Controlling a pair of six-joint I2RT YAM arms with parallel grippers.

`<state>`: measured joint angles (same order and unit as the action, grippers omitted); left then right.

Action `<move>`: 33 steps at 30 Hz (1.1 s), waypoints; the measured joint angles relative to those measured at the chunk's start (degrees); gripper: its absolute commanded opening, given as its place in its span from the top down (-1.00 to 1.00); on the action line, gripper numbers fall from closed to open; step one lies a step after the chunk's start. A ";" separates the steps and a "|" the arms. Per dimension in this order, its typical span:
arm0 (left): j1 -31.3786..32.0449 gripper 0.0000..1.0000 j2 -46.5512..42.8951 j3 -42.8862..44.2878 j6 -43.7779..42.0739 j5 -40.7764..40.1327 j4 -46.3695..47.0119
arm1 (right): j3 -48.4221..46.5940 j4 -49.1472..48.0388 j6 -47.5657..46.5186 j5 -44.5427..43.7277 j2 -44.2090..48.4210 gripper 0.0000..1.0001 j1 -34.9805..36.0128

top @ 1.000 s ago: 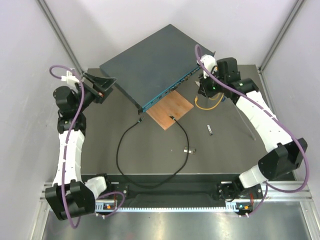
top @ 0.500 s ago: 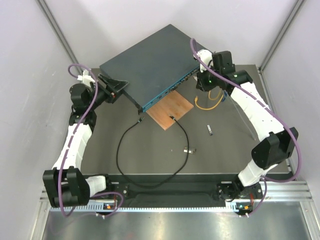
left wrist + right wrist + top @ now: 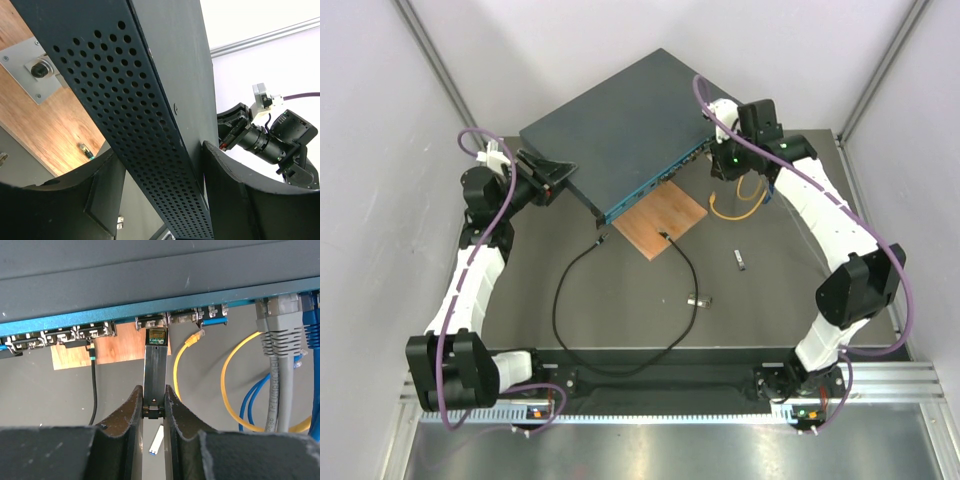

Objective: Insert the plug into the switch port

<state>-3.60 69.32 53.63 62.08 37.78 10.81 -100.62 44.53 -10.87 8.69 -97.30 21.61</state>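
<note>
**Both arms are at the switch, but the cable plug is not in hand**

1. Change. Over the last second the left arm swings in from 9 o'clock. The left gripper (image 3: 160, 150) now straddles the switch (image 3: 620, 120) at the middle of its lower-left side. The right gripper (image 3: 153, 388) advances toward 10 o'clock, up to the teal front face.

2. Pincer state. Left: the fingers are wide, with the perforated side wall between them, and contact cannot be confirmed. Right: the fingers are narrow, clamped on a dark bar-shaped module (image 3: 156, 365).

3. Task items. The plug (image 3: 601, 241), at the tip of the black cable (image 3: 556, 300), lies on the table just beside the switch's 6 o'clock corner, in neither gripper. The cable's other end rests on the brown board (image 3: 678, 205). The switch port (image 3: 151, 322) sits directly ahead of the module.

4. Meaning. The left arm appears set to brace the switch against a push. The right arm appears to be seating the module, not the plug, so inserting the plug is judged not yet begun.

5. Views. The top view alone shows the cable's lie and both arms, but it does not resolve the ports. The right wrist view alone shows the module's gold-contact end at the port mouth; how deep it sits cannot be told. The left wrist view alone shows the side wall between the open fingers.
</note>
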 measured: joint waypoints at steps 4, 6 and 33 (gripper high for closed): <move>0.00 0.83 0.00 0.00 0.04 0.00 -0.02 | -0.20 0.09 -0.04 -0.04 -0.04 1.00 0.00; 0.00 0.89 0.00 0.00 0.04 0.00 -0.02 | -0.83 0.04 -0.04 -0.02 -0.31 1.00 0.00; -0.02 1.00 0.11 0.04 0.04 -0.04 -0.02 | -4.17 2.03 -0.48 1.79 -1.79 1.00 0.04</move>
<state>-3.62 69.43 53.67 62.13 37.74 10.79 -104.79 46.57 -11.35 10.48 -99.09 21.65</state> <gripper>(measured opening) 0.632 0.146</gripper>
